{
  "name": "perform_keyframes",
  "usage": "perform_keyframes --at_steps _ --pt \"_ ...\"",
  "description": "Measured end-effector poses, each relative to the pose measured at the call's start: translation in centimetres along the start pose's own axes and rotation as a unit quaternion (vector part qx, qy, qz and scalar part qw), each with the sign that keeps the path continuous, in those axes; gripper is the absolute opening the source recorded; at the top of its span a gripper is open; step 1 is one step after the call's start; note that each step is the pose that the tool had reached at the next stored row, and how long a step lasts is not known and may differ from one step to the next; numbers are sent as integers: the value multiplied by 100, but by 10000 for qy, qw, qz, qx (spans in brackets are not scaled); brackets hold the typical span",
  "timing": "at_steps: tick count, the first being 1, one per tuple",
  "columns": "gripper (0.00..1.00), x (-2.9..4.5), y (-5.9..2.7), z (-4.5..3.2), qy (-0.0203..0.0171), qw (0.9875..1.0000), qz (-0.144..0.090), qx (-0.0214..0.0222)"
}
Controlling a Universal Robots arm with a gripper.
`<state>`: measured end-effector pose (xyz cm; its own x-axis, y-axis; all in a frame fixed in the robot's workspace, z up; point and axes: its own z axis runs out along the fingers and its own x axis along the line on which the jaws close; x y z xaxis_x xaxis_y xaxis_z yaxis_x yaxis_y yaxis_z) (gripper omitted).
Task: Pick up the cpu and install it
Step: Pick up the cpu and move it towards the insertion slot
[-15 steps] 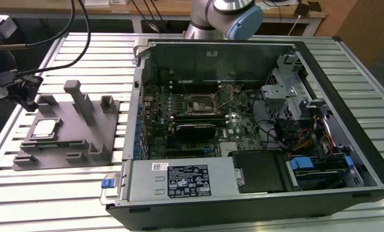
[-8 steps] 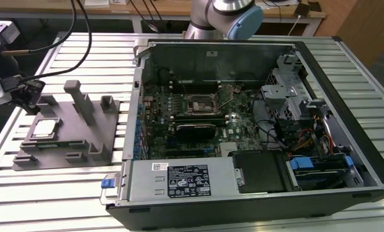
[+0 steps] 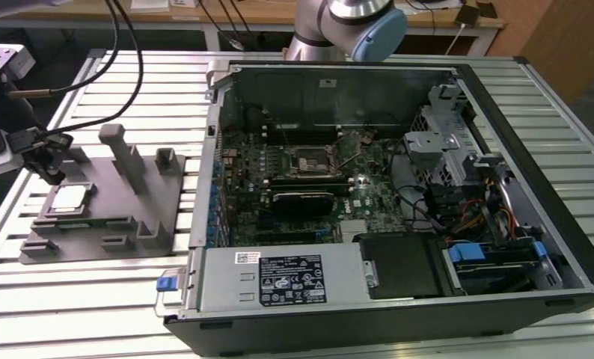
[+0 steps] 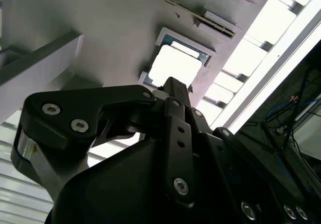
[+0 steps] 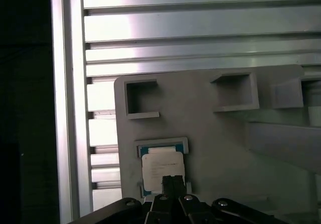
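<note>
Table (image 3: 97,299): slatted aluminium, pale grey, grooves running from the exterior view's left to its right. Slats (image 5: 200,33) glare near white under strong light in the first wrist view, with the same glare on them in the second wrist view (image 4: 261,48). An edge rail (image 5: 70,108) bounds the slats, and past it everything lies in deep shadow. Behind the table stands a wooden desk (image 3: 267,15) with a light brown top and a white leg (image 3: 209,37). Black cables (image 3: 227,19) hang over its front. A brown wood panel (image 3: 566,37) stands at the exterior view's far right.
</note>
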<state>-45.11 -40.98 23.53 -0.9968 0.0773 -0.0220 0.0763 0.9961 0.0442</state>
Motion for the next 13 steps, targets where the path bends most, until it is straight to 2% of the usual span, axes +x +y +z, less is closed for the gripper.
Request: perform_keyframes --at_steps 13 --pt "11 29 -25 235 2 10000 0 0"
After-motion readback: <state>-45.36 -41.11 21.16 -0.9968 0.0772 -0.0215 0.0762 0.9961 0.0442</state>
